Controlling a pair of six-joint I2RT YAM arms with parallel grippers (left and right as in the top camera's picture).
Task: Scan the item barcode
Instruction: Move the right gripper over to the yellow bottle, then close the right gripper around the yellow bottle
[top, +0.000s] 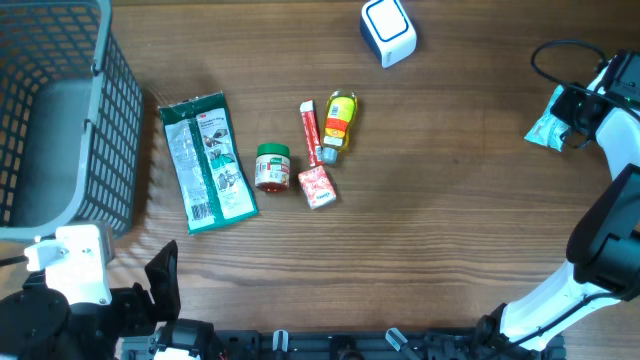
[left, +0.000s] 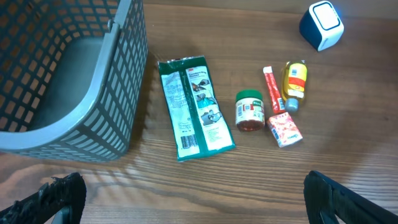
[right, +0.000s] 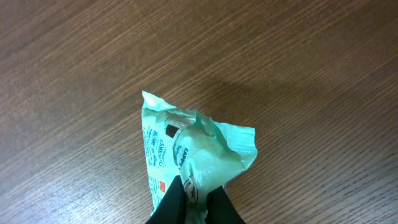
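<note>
Far right of the surface: a mint-green packet (right: 193, 149) is hanging crumpled from the right fingers (right: 169, 210), which are pinching its lower edge.
Right fingers: they are just starting to open on the packet, with its film bunching up between them; printed text is showing on the packet's left face, too small to read.
Packet and surface: a shadow is falling on the wood beside the packet; whether it is touching the surface (top: 450, 220) cannot be told.
Overhead view: the packet (top: 545, 130) is showing just left of the right arm's wrist, well apart from everything else.
Scanner: a white and blue scanner (top: 388, 30) is sitting near the far edge, between the packet and the group of goods.
Goods in the middle: a yellow bottle (top: 340, 120) and a red stick (top: 310, 132) are lying side by side; a green-lidded jar (top: 272, 167) and a small red-and-white box (top: 316, 187) are lying just beside them.
Long green pouch: a flat pouch (top: 208, 160) is lying left of the jar.
Basket: a grey mesh basket (top: 115, 90) is standing at the far left, near the pouch.
Left fingers: the left fingers (left: 59, 198) are standing wide apart and holding nothing, hovering near the front edge.
</note>
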